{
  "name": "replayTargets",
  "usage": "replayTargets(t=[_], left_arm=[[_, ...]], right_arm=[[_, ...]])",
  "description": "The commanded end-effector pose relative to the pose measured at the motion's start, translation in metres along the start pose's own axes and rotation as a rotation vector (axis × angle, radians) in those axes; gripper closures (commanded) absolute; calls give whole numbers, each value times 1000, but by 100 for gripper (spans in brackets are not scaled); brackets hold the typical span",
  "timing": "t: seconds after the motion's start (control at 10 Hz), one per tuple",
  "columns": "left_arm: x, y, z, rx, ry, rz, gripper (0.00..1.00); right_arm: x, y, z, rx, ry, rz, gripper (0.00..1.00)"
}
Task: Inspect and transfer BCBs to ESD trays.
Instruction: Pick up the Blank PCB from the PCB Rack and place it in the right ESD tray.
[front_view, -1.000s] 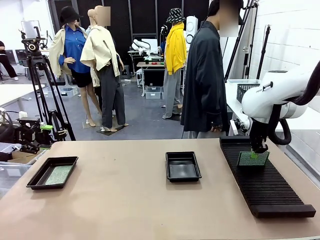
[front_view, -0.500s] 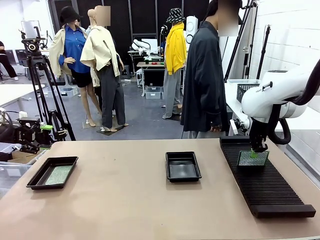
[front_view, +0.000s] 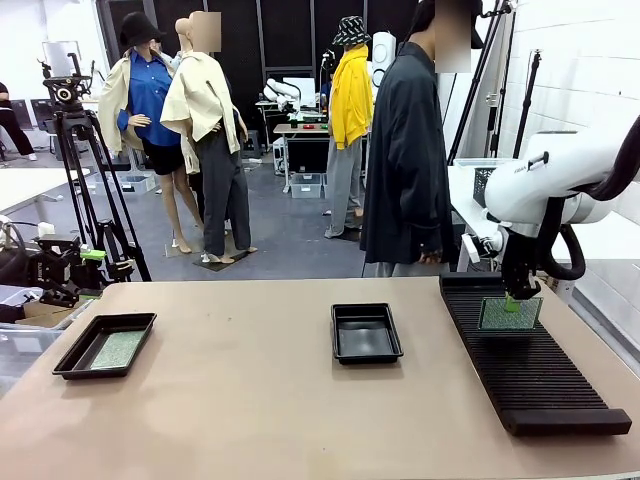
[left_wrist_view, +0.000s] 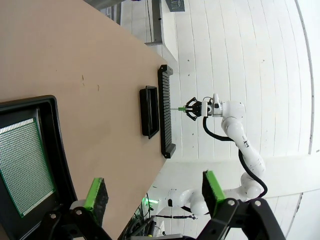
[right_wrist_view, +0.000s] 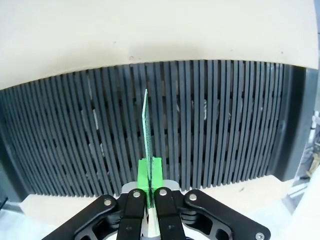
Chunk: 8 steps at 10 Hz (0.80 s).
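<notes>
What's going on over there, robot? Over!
Right end effector shut on BCB, upright at the rack. Left end effector open above left tray holding second BCB. Person at far edge, nothing blocking middle tray.

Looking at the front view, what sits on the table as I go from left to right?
Black tray holding a green board → empty black tray → long black slotted rack, over which the right pincer grips another green board.
</notes>
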<state>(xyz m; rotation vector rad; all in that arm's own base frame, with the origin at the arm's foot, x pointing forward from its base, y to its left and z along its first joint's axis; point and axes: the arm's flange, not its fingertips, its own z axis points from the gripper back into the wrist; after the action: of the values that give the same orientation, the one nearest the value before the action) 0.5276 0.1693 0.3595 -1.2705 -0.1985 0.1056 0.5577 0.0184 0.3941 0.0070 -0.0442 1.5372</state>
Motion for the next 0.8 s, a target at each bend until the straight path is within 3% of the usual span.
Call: replayTargets(t=[0.0,0.4,0.6,0.7], left_arm=[[-1,-4,0,19,-1,2,0],[-1,-4,0,19,-1,2,0],[-1,-4,0,19,-1,2,0],[-1,-4,0,19,-1,2,0]], right_arm=[[-3,4,17,4,16,25,100],[0,12,36,-14,18,21,100],[5,18,40,19,-24,-81,100],[9,21,43,41,-81,-211,100]])
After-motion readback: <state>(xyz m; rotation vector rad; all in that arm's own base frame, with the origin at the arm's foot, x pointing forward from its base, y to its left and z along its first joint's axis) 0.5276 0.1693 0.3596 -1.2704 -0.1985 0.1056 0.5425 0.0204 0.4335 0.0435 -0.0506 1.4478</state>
